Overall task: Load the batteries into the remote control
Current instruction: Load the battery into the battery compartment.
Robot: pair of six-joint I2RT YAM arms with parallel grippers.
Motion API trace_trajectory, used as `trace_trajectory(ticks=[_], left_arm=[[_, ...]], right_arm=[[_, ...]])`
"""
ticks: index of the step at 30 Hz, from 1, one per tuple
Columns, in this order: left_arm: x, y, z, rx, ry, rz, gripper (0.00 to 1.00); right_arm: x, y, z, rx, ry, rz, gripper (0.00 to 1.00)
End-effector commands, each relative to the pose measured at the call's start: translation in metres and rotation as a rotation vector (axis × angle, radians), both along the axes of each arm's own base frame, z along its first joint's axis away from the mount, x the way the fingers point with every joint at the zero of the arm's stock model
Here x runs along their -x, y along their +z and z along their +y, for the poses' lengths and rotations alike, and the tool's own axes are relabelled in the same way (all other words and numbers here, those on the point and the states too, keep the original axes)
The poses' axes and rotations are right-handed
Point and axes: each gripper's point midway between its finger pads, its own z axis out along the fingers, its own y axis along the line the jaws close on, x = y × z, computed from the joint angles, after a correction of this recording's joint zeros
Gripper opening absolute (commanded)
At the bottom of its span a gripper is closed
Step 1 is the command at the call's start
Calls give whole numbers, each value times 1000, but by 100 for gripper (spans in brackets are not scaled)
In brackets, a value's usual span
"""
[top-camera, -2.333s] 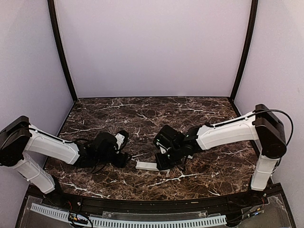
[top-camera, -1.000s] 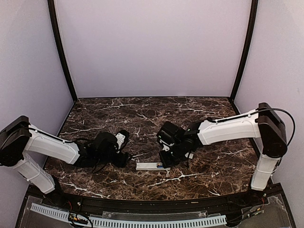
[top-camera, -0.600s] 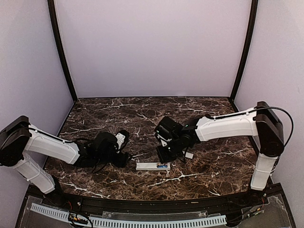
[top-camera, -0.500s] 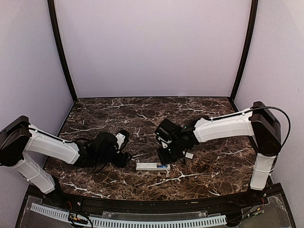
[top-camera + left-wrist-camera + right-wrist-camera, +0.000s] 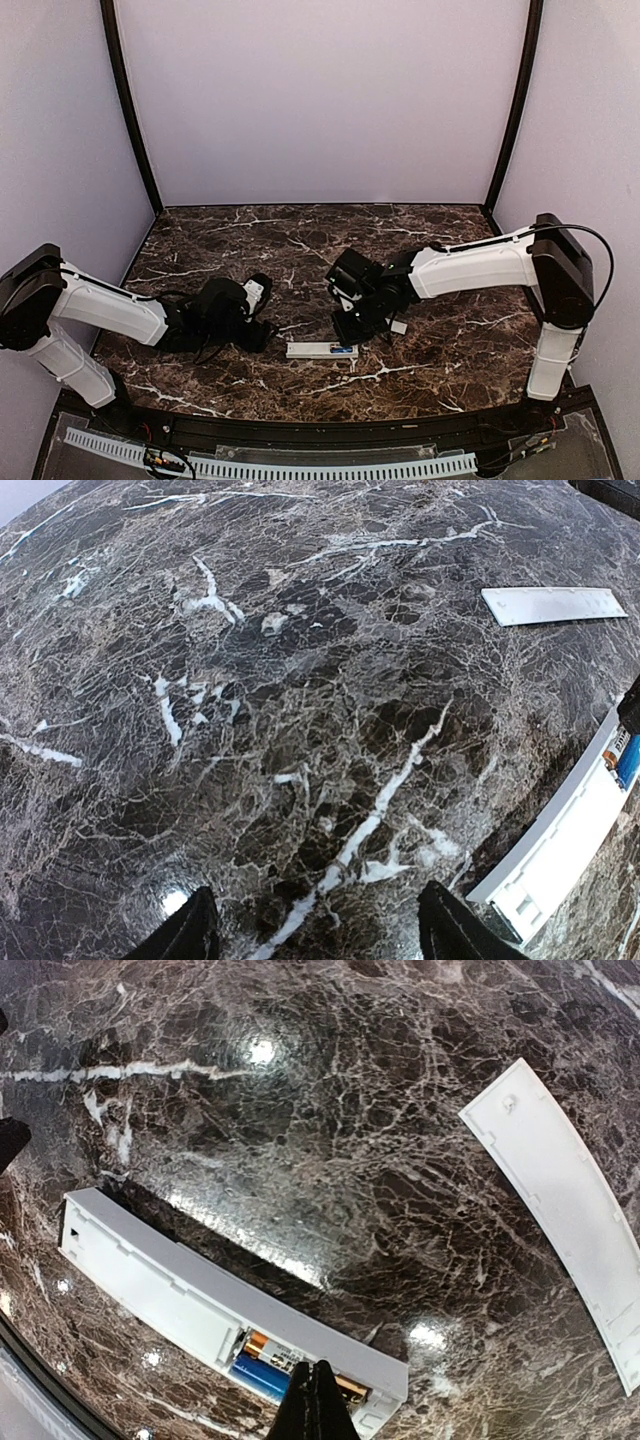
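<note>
Dark marble, veined in white, covers the table [image 5: 300, 240]. From above, the remote control [image 5: 318, 350] lies flat toward 6 o'clock of the table's middle, with a speck of blue at its 3 o'clock end. The right gripper [image 5: 347, 330] hangs just at 12 o'clock of that end. The left gripper [image 5: 262, 335] sits at 9 o'clock of the remote, near but apart. A small white cover [image 5: 398, 327] lies at 3 o'clock of the right gripper, too small here to read.

The left wrist view shows the left gripper [image 5: 322, 935] spread wide over bare marble, holding nothing. The remote [image 5: 560, 850] lies at 4 o'clock with a battery [image 5: 625, 758] at the frame's edge, and the cover [image 5: 555, 605] shows as a long flat strip at 2 o'clock.

Only the right wrist view looks into the open bay, where a blue battery [image 5: 262, 1375] lies inside the remote [image 5: 170, 1280]. The right gripper [image 5: 312, 1400] hangs directly over it, tips pressed together and empty. The cover [image 5: 560, 1190] lies at 3 o'clock, well apart.

Some two seconds earlier the right gripper hid the remote's 3 o'clock end — it has since drawn back toward 12 o'clock. The left arm has not moved.
</note>
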Motion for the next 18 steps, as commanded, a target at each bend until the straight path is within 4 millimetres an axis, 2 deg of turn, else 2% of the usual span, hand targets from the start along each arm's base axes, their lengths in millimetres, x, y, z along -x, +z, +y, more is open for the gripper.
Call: trace_trajectory(ticks=[1,6,11,18], left_arm=[[0,7,-2,-1,-11,-11,68],[0,8,-3,2,-13,-12,68],[0,8,-3,3,-14,-11,68],[-1,8,-4,3,-16,-11,68]], right_arm=[[3,27,5,-18,21,-35,0],[3,12,-10,24,-17,-37,0],[10,-10,-15,61,-21,7,0],[14,-18,-20,76,-25,37,0]])
